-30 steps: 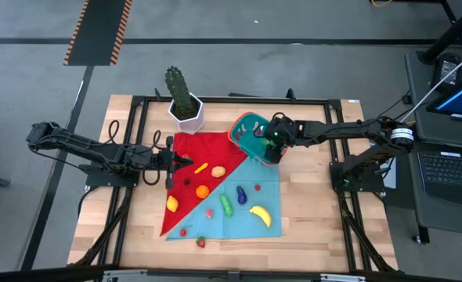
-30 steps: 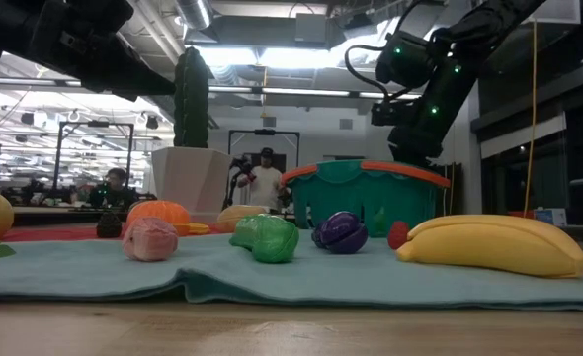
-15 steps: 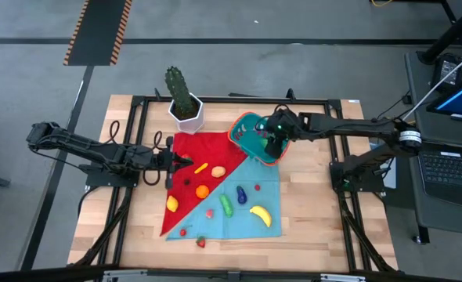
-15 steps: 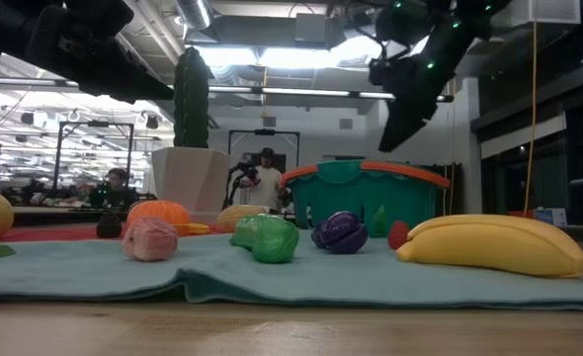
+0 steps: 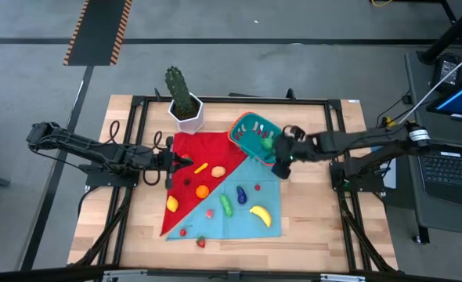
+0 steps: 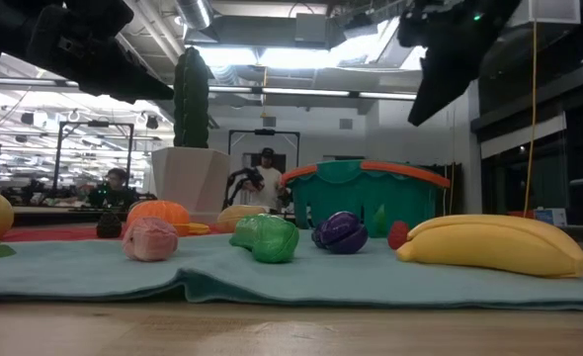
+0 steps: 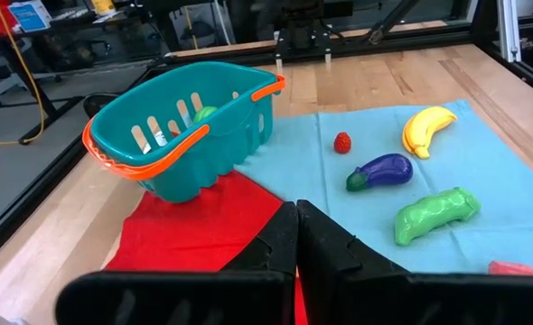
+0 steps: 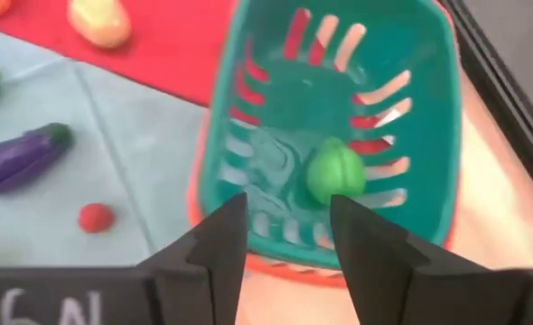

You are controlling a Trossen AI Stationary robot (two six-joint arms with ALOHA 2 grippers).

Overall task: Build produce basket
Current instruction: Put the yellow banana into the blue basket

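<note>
The teal basket point(image 5: 251, 131) with the orange-red rim stands on the far corner of the red and teal cloths. A round green piece point(image 8: 336, 171) lies on its floor. The rest of the produce lies loose on the cloths: banana point(image 5: 260, 215), cucumber point(image 5: 226, 205), eggplant point(image 5: 241, 194), orange point(image 5: 202, 190), lemon point(image 5: 171, 204), carrot point(image 5: 201, 168) and small red berries. My right gripper point(image 8: 289, 239) is open and empty, above the basket's near right rim point(image 5: 281, 161). My left gripper point(image 7: 295, 236) is shut and empty, well above the red cloth's left part point(image 5: 181, 162).
A white pot with a cactus point(image 5: 185, 110) stands at the far edge, left of the basket. The red cloth point(image 5: 188, 149) and teal cloth point(image 5: 239, 223) cover the table's middle. Bare wood point(image 5: 317, 211) lies on the right. People stand in the room beyond the table.
My right gripper has risen from just over the basket and gone toward the table's near and right edges, off the basket's middle. The basket stays in place.
</note>
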